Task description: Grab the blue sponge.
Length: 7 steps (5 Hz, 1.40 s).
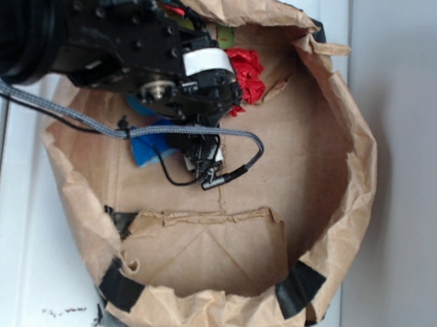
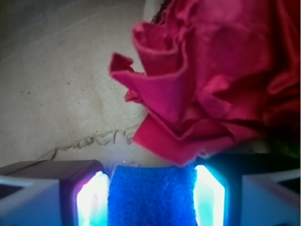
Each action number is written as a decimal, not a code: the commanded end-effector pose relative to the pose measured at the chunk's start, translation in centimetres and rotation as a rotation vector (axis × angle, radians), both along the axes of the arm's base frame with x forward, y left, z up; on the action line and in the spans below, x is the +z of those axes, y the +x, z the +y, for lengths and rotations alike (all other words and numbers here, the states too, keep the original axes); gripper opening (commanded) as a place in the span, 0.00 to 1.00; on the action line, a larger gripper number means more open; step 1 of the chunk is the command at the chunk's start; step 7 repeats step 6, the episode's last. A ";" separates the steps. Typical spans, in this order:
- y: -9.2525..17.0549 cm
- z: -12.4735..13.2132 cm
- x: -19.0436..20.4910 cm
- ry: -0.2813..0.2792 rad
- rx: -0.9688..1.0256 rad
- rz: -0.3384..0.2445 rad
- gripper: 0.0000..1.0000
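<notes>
- The robot arm [image 1: 99,31] is black and reaches in from the top left, over a big brown paper bag [image 1: 343,132] that is rolled down like a bowl
- The bag sits on a white table [image 1: 27,267] and has black tape [image 1: 299,287] stuck on its edge
- The gripper [image 2: 153,197] is low inside the bag, close to the paper floor
- The blue sponge [image 2: 153,195] sits right between the two fingers [image 2: 91,200] in the wrist view
- The jaws are pressed on both sides of the sponge, with no gap to see on either side
- The pads glow bright next to the sponge
- In the exterior view a bit of the blue sponge [image 1: 149,148] peeks out under the arm, on the left part of the bag floor
- A crumpled red cloth [image 2: 211,80] lies just past the sponge, near the gripper's front
- In the exterior view the red cloth [image 1: 247,70] is near the top wall of the bag
- A grey cable [image 1: 64,111] and a thin black wire [image 1: 234,169] hang from the arm
- A torn flap of brown paper [image 1: 208,243] lies flat on the bag floor, well apart from the sponge
- I cannot tell if the sponge is lifted off the paper or lying on it
</notes>
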<state>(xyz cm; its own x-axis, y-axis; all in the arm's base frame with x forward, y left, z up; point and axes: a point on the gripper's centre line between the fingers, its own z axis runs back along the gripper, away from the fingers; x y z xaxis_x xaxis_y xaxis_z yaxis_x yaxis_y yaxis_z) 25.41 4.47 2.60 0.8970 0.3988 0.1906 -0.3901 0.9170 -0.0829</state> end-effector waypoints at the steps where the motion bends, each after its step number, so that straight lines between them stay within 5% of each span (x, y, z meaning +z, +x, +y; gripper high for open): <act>1: 0.9 -1.3 5.1 -0.007 0.131 -0.024 0.00; 3: 1.0 -2.2 8.9 -0.040 0.181 0.007 0.00; 4: 0.9 -2.6 11.4 -0.019 0.229 -0.074 0.00; 5: 0.9 -2.3 13.0 -0.059 0.220 -0.084 0.00; 6: 0.3 -2.2 11.7 0.013 0.165 -0.179 0.06; 7: 0.3 -2.2 11.7 0.013 0.165 -0.179 0.06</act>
